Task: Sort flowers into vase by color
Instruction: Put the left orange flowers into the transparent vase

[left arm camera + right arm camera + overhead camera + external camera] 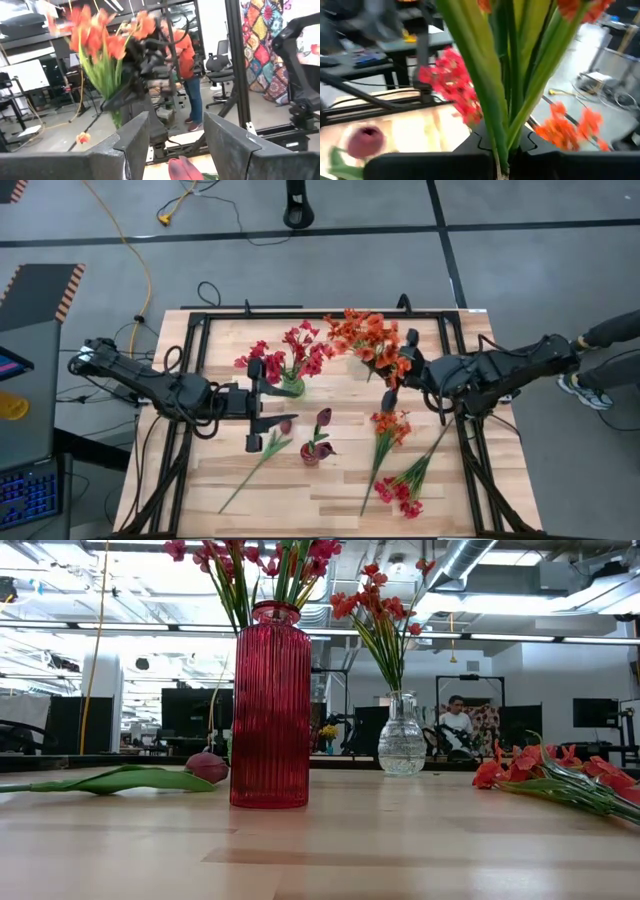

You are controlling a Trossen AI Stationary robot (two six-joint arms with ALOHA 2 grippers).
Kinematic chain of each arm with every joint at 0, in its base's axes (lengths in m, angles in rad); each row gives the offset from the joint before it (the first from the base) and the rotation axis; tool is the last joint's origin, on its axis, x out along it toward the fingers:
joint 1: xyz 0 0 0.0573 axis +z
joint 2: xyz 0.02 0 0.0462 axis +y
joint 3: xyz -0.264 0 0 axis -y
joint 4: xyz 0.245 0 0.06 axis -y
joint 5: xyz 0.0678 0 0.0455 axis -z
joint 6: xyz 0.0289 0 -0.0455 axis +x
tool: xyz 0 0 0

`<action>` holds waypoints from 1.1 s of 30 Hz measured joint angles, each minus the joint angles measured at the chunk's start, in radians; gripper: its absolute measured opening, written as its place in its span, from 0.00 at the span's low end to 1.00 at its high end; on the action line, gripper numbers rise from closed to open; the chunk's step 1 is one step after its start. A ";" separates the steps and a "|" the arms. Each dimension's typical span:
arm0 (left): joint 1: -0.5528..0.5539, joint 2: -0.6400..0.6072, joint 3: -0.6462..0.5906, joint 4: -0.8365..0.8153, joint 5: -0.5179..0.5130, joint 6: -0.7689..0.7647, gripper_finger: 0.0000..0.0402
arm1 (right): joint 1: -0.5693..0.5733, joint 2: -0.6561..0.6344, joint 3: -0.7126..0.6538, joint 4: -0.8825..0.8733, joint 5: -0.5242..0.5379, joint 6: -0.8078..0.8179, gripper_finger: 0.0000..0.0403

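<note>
No readable text, label, brand, number or sign is to be made out in any of the views. Nothing legible is carried by the table, the vases, the arms or the room behind.

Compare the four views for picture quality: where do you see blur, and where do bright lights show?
High view: even light, sharp. Low view: bright ceiling lights behind the red vase; the tabletop near the camera is soft. Left wrist view: orange flowers smeared. Right wrist view: stems fill the frame; pink flowers blurred.
</note>
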 joint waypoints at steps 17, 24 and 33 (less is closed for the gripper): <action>-0.001 -0.006 0.000 -0.033 0.000 -0.007 0.43 | -0.115 -0.272 -0.586 0.522 0.227 0.036 0.10; -0.001 -0.005 0.000 -0.039 0.000 -0.007 0.43 | -0.253 -0.267 -0.676 0.665 0.212 0.036 0.10; -0.001 -0.005 0.000 -0.041 0.000 -0.007 0.43 | -0.349 -0.206 -0.690 0.764 0.139 0.036 0.10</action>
